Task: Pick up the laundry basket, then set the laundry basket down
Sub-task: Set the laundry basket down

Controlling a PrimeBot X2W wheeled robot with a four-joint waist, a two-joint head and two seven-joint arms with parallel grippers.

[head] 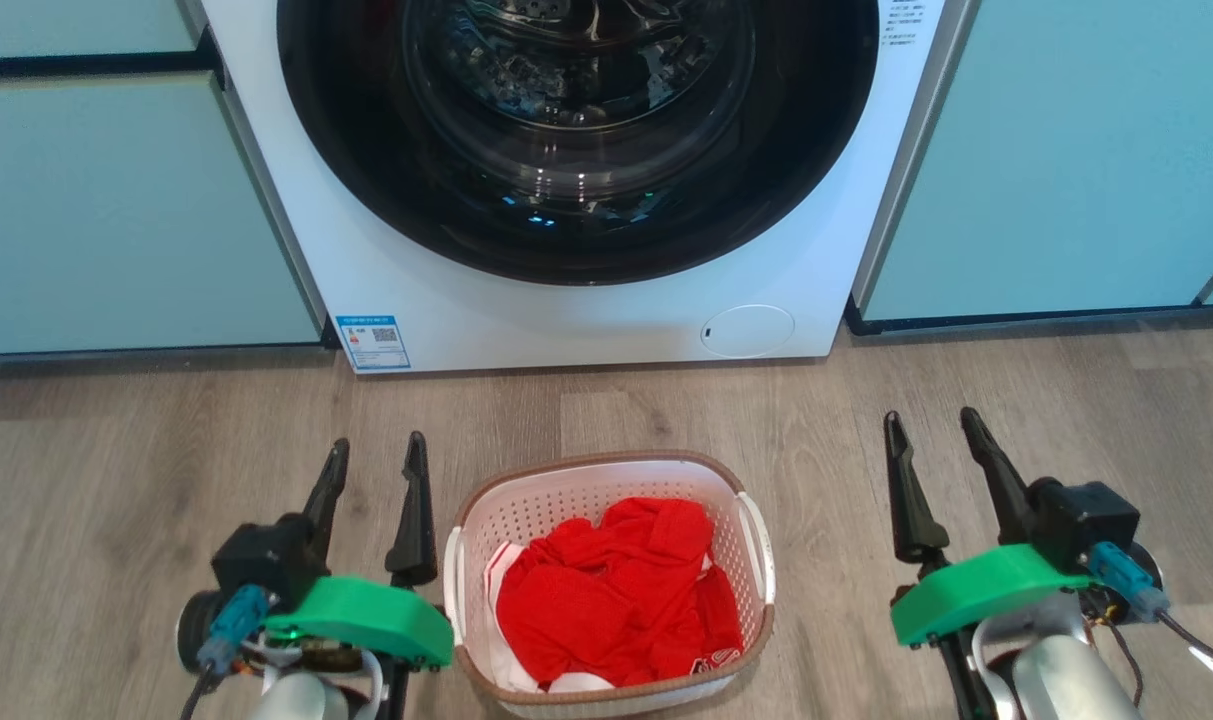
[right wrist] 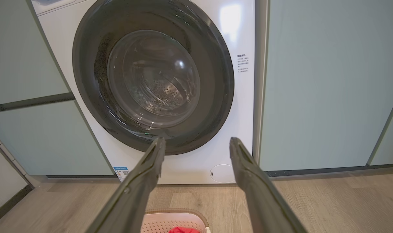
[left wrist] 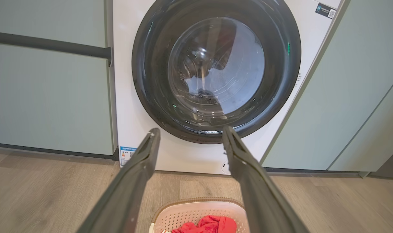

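Head view, nearest ground: the laundry basket [head: 556, 505] is seen standing upright on the wooden floor [head: 666, 410], level on its base, between the two grippers, with a red garment [head: 616, 590] heaped inside. The left gripper [head: 378, 445] is seen just beside the basket's left handle [head: 453, 585], its inner finger close to the white loop, though contact cannot be made out. The right gripper [head: 930, 418] is seen well apart from the right handle [head: 759, 545]. Both pairs of fingers are spread wide, nothing is gripped between them, and only bare floor is seen in each gap (the wrist views agree, the basket's far rim showing low between the fingers).

As to the step in hand, two readings are fitted by this arrangement: a basket on the floor with the arms ranged either side for the lift, or a basket put back down and let go. Neither is settled by what is shown, so no next move can fairly be named. What is settled is that the basket rests where a set-down would leave it, and that neither handle is grasped.

Farther off, the washing machine [head: 566, 320] is seen with its round door shut, flanked by pale green cabinets [head: 116, 220].
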